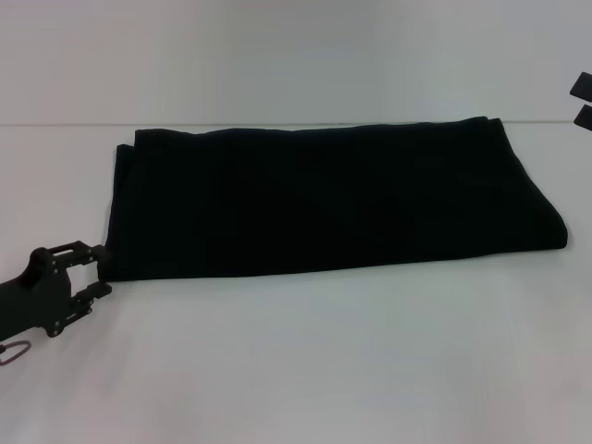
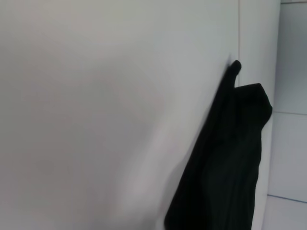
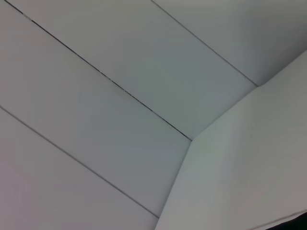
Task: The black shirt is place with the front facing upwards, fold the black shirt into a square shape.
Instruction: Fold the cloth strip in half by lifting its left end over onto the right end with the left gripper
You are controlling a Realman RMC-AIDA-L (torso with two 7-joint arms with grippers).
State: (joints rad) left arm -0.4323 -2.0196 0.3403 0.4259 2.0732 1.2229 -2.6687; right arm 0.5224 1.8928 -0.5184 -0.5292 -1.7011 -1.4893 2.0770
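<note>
- The fingers [image 1: 100,252] of the left gripper [image 1: 100,268] stand apart, one above the other, right at the near left corner of the black shirt [image 1: 324,199]; whether they pinch the cloth or only touch its edge, I cannot tell.
- The left gripper comes in low from the left edge of the head view, its arm lying just over the white surface [image 1: 305,361].
- The black shirt lies folded into a long band across the middle of the surface, wider than it is deep (no lettering shows on the side facing up).
- Its near edge runs fairly straight; the left end shows stacked layers with a slightly stepped corner at the far side.
- The right end of the shirt tapers to a rounded corner near the right side of the surface.
- In the left wrist view the black shirt [image 2: 230,158] shows as a dark folded slab on the pale surface [image 2: 96,120], with a small nub of cloth sticking out at one corner.
- The right gripper [image 1: 582,100] is well apart from the shirt, at the far right edge of the head view; only two dark tips show, and I cannot tell how they stand.
- The right wrist view shows pale panels [image 3: 144,72] and seams, with a bit of black cloth in the bottom right corner.
</note>
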